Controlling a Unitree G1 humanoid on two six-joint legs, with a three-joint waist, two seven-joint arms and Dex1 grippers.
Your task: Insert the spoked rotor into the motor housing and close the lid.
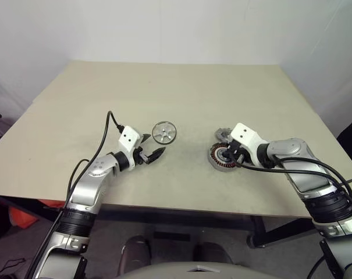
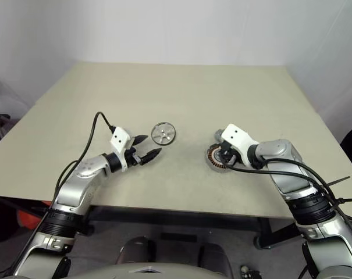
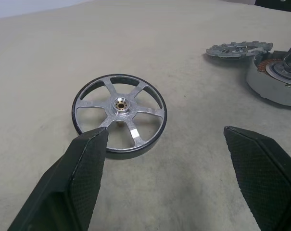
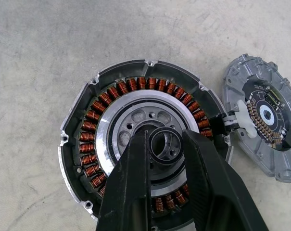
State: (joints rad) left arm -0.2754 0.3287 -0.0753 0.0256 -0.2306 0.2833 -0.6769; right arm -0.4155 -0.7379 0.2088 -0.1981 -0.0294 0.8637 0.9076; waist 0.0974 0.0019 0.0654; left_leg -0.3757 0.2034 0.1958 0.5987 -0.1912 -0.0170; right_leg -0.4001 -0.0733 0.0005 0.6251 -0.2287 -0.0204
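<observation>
On the beige table [image 1: 181,93], the spoked rotor [image 1: 163,132] lay flat just beyond the left gripper [image 1: 152,152], whose jaws stood wide apart. The right gripper [image 4: 165,144], fingers nearly together, pinched the hub of the motor housing [image 4: 111,103], the lid [image 4: 265,125] just beside it. The left would do best to straddle the rim squarely before closing.

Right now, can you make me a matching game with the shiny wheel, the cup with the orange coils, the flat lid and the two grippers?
Things:
1. spoked rotor
2. motor housing
3. lid
4. left gripper

Descriptions:
A. lying flat beside the housing, dark centre facing up
B. open, pointing at the wheel
C. ring of copper windings, with the right gripper over its centre
D. bright silver, flat on the table, nothing holding it

Pairs: 1-D, 2-C, 3-A, 4-B
</observation>
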